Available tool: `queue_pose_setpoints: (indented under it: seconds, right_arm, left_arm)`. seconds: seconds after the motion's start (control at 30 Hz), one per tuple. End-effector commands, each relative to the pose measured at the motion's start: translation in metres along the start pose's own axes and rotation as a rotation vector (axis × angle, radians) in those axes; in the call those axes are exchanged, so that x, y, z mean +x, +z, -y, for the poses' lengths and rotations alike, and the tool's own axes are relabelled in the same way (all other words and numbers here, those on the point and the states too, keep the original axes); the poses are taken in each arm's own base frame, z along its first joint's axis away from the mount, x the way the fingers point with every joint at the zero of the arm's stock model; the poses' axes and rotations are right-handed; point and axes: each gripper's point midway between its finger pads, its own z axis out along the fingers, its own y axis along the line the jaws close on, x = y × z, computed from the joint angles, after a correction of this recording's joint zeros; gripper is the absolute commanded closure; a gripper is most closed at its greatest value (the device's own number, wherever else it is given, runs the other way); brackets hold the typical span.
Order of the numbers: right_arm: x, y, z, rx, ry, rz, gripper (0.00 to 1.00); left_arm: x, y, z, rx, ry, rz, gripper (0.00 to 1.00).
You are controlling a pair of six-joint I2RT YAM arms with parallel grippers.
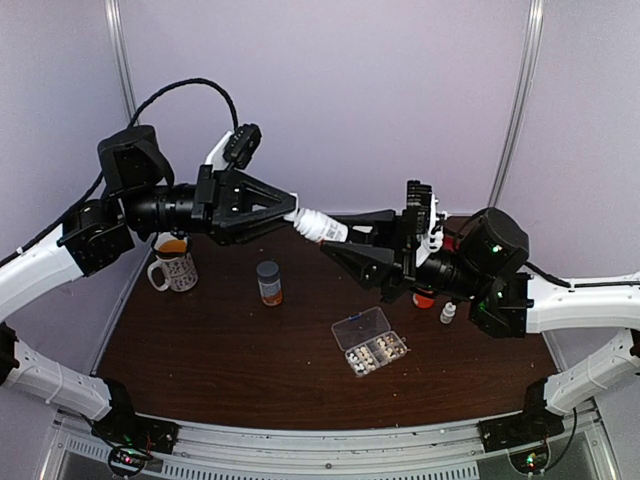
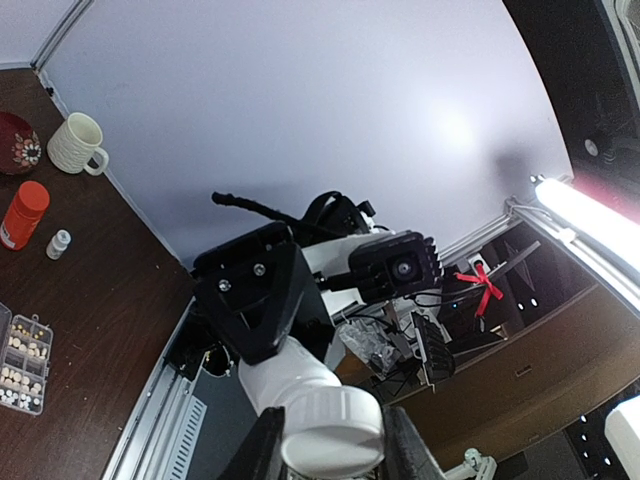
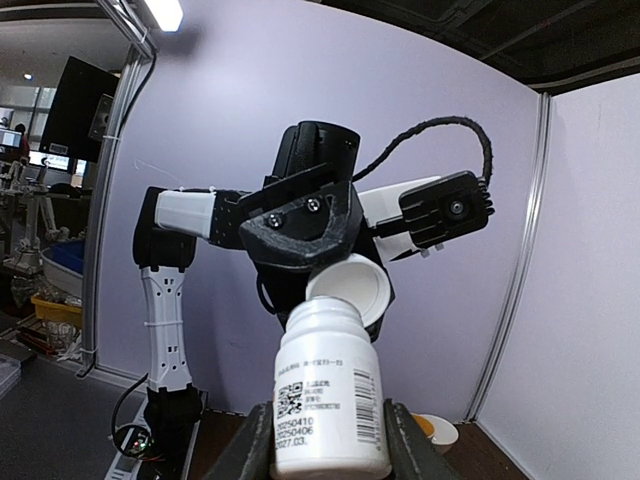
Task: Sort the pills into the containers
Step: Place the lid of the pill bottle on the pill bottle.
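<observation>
Step in hand, by judgement: uncapping of a white bottle, held in mid-air between the two arms and well above the table. Right gripper: clamped on the labelled body of the bottle. Left gripper: closed around the ribbed cap. In the right wrist view the cap seemingly tilted at the neck; whether fully free, not to be told. Next move, as judged: working the cap clear with the body kept steady, then bringing the open mouth down over the pill box and tipping gently, lest anything scatter wide of the cells. Pill box: flat on the table toward the right arm's side, clear lid swung open on the far side, well apart from both grippers. Cells: several already holding pills, pale pieces in small clusters, count per cell too small to tell. Contents of the white bottle: not visible. Also on the table: mug, grey-capped bottle, orange bottle partly hidden by the right arm, small white bottle.
</observation>
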Motion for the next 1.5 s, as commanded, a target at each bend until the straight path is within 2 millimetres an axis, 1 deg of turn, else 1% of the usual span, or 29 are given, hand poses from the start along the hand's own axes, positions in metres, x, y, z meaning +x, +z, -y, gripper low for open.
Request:
queue_pose_setpoints:
  seconds: [0.0, 0.23, 0.4, 0.6, 0.8, 0.87, 1.03, 1.2, 1.3, 1.47]
  right_arm:
    - [-0.004, 0.003, 0.0, 0.006, 0.004, 0.013, 1.0]
    - [-0.016, -0.002, 0.0, 0.012, 0.004, 0.054, 1.0]
    - [-0.018, -0.003, -0.001, 0.006, 0.007, 0.064, 1.0]
    - [-0.024, -0.013, 0.001, 0.036, 0.001, 0.108, 1.0]
    - [-0.031, -0.02, -0.003, 0.03, -0.014, 0.147, 1.0]
    - [-0.028, -0.018, -0.002, 0.028, -0.012, 0.13, 1.0]
    - [-0.019, -0.004, -0.004, -0.007, -0.006, 0.077, 1.0]
    - [-0.003, 0.008, -0.005, -0.018, -0.005, 0.005, 1.0]
    - [0.004, 0.011, -0.005, -0.016, -0.016, -0.036, 1.0]
    - [0.024, 0.01, -0.004, -0.008, -0.059, -0.139, 1.0]
  left_arm:
    - [0.009, 0.001, 0.005, 0.035, 0.022, -0.032, 1.0]
    - [0.012, 0.001, 0.003, 0.028, 0.025, -0.041, 1.0]
    - [0.013, 0.0, 0.001, 0.023, 0.029, -0.045, 1.0]
    - [0.015, -0.001, -0.001, 0.017, 0.029, -0.042, 1.0]
    - [0.014, -0.002, -0.001, 0.014, 0.034, -0.033, 1.0]
    - [0.013, -0.002, -0.001, 0.015, 0.034, -0.032, 1.0]
    - [0.014, -0.001, 0.0, 0.019, 0.032, -0.034, 1.0]
    - [0.014, 0.0, -0.002, 0.017, 0.03, -0.038, 1.0]
    - [0.015, 0.0, -0.004, 0.011, 0.028, -0.041, 1.0]
    - [0.016, 0.0, -0.003, 0.02, 0.026, -0.043, 1.0]
